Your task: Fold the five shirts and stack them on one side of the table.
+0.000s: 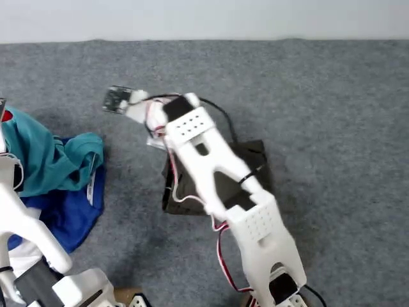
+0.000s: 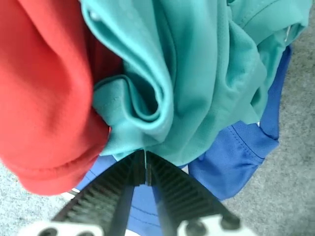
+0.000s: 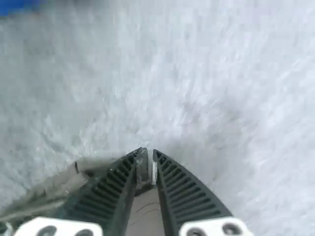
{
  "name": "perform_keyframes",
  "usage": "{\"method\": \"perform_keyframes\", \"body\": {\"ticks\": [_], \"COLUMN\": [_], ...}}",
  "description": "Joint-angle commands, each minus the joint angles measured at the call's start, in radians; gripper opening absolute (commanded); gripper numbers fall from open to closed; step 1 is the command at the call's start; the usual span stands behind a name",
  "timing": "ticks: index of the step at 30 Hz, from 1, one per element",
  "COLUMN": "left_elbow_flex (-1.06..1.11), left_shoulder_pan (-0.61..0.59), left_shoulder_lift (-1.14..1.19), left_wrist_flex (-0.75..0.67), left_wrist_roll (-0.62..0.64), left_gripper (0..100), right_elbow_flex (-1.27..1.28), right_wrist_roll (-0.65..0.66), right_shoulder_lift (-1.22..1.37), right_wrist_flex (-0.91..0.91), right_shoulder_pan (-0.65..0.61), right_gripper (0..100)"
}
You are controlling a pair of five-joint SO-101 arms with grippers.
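Note:
My left gripper (image 2: 146,167) is shut on the lower edge of a bunched teal shirt (image 2: 197,73). A red shirt (image 2: 44,98) hangs beside it and a blue shirt (image 2: 236,152) lies underneath. From above, the teal shirt (image 1: 48,157) rises from the pile at the table's left edge, over the blue shirt (image 1: 67,214). A dark shirt (image 1: 246,160) lies folded mid-table under the right arm. My right gripper (image 3: 146,160) is shut low over the grey mat, with a strip of pale cloth (image 3: 61,182) trailing from its tips. The right gripper (image 1: 155,131) sits at the dark shirt's far left corner.
Grey carpet-like mat (image 1: 332,115) covers the whole table, with open room on the right and at the back. The right arm (image 1: 217,173) stretches diagonally across the middle. The left arm (image 1: 29,227) stands at the front left.

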Motion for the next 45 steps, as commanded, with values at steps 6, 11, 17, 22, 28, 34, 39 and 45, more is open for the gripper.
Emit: {"method": "perform_keyframes", "body": {"ticks": [6,11,17,22,28,34,39,45], "left_elbow_flex": [-0.016,-0.016,-0.016,-0.016,-0.016,-0.018,-0.018,-0.018], "left_shoulder_pan": [0.008,0.006,0.006,0.005,0.003,0.003,0.003,0.003], "left_shoulder_lift": [-0.055,-0.055,-0.055,-0.055,-0.057,-0.057,-0.057,-0.055], "left_wrist_flex": [-0.017,-0.017,-0.017,-0.017,-0.017,-0.015,-0.017,-0.020], "left_wrist_roll": [0.011,0.011,0.011,0.011,0.011,0.008,0.006,0.008], "left_gripper": [2,2,2,2,2,2,2,2], "right_elbow_flex": [-0.256,-0.307,-0.066,0.252,0.402,0.399,0.330,0.143], "right_wrist_roll": [0.008,-0.038,-0.127,-0.219,-0.278,-0.353,-0.351,-0.350], "right_shoulder_lift": [-0.019,-0.028,-0.185,-0.364,-0.325,-0.151,-0.119,-0.194], "right_wrist_flex": [0.325,0.487,0.489,0.486,0.456,0.348,0.351,0.487], "right_shoulder_pan": [0.005,0.054,0.077,0.064,-0.016,-0.162,-0.216,-0.142], "right_gripper": [2.5,2.6,2.9,2.9,3.0,3.0,3.0,2.9]}}
